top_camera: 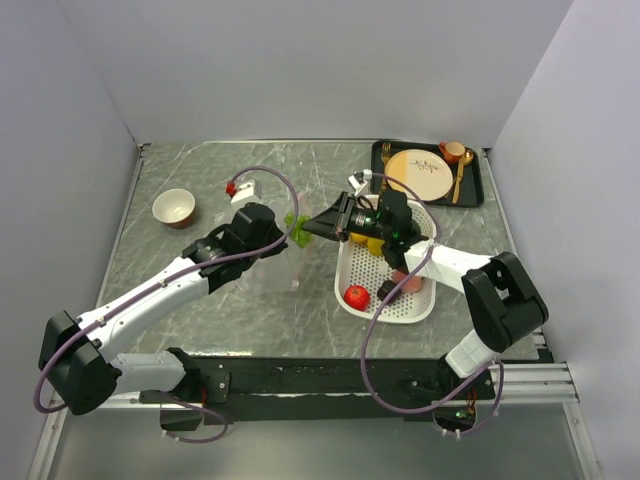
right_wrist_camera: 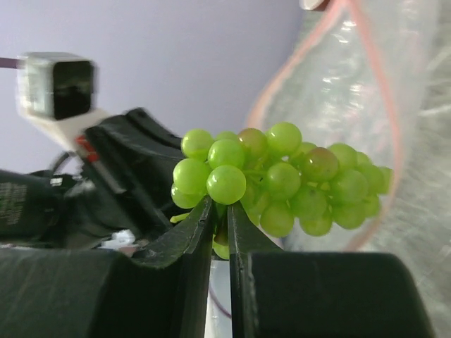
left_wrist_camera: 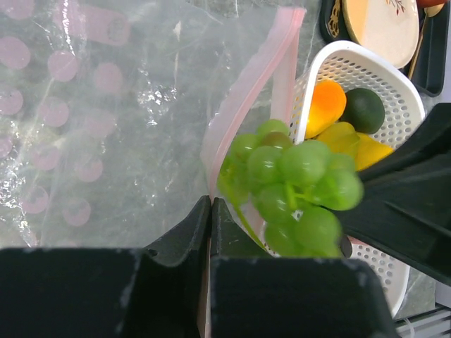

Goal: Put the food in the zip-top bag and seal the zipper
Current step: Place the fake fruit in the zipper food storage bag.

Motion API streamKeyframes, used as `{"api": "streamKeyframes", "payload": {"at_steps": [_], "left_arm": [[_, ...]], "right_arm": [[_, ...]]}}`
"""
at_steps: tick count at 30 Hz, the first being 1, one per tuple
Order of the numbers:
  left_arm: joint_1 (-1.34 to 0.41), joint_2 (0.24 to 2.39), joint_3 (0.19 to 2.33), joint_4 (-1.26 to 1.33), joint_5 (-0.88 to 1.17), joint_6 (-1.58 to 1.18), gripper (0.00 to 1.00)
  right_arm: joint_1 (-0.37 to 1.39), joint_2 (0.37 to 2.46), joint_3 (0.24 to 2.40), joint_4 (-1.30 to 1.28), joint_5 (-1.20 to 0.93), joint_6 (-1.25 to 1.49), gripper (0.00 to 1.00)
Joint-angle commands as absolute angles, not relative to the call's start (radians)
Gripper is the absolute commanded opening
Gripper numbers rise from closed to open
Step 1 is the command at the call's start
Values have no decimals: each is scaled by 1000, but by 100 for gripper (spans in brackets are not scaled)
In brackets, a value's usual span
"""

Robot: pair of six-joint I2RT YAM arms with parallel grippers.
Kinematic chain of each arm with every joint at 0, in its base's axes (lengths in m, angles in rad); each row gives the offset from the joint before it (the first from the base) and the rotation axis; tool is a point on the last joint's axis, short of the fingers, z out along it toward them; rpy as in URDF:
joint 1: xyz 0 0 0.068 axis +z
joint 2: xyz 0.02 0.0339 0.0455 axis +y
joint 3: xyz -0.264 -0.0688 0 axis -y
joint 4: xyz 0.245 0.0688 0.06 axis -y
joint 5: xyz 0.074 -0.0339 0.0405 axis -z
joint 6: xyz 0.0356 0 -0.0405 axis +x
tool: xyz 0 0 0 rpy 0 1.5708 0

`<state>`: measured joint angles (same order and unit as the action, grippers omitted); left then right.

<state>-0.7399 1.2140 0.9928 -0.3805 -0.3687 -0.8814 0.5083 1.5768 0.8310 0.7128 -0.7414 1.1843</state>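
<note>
My left gripper (left_wrist_camera: 211, 201) is shut on the pale pink zipper (left_wrist_camera: 251, 91) of the clear zip-top bag (left_wrist_camera: 120, 120) and holds its mouth edge up. In the top view the left gripper (top_camera: 284, 240) sits just left of the white basket. My right gripper (right_wrist_camera: 220, 208) is shut on the stem of the green grapes (right_wrist_camera: 282, 179) and holds them in the air right at the bag's mouth (right_wrist_camera: 373, 105). The grapes also show in the left wrist view (left_wrist_camera: 296, 186) and the top view (top_camera: 297, 224). Mango (left_wrist_camera: 325, 105), avocado (left_wrist_camera: 363, 109), lemon (left_wrist_camera: 352, 144) and tomato (top_camera: 356, 296) lie in the basket.
The white perforated basket (top_camera: 350, 262) stands right of centre. A black tray (top_camera: 478, 190) at the back right carries a cream plate (top_camera: 418, 173), a cup (top_camera: 452, 151) and cutlery. A small bowl (top_camera: 173, 207) sits at the back left.
</note>
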Motion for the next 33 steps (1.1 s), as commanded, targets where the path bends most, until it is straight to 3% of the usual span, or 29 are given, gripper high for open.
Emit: {"api": "streamKeyframes", "payload": {"at_steps": [1, 12, 19, 23, 26, 29, 33], "left_arm": [[-738, 1195, 1003, -356, -391, -885, 6], [-738, 1193, 1012, -360, -400, -881, 6], [-738, 1198, 1022, -353, -383, -876, 5], [-738, 1192, 1020, -351, -391, -880, 5], [-738, 1183, 1019, -353, -394, -887, 6], [-738, 1175, 1022, -356, -399, -885, 6], [-736, 1160, 1028, -362, -413, -879, 6]], "right_arm": [[520, 1525, 888, 435, -641, 1011, 6], [544, 1480, 989, 28, -440, 759, 9], [601, 1516, 1110, -93, -440, 638, 14], [641, 1555, 1205, -143, -466, 589, 22], [663, 1580, 1250, -199, -462, 551, 38], [675, 1597, 1270, -250, -433, 526, 44], [689, 1618, 1289, -313, -397, 502, 45]]}}
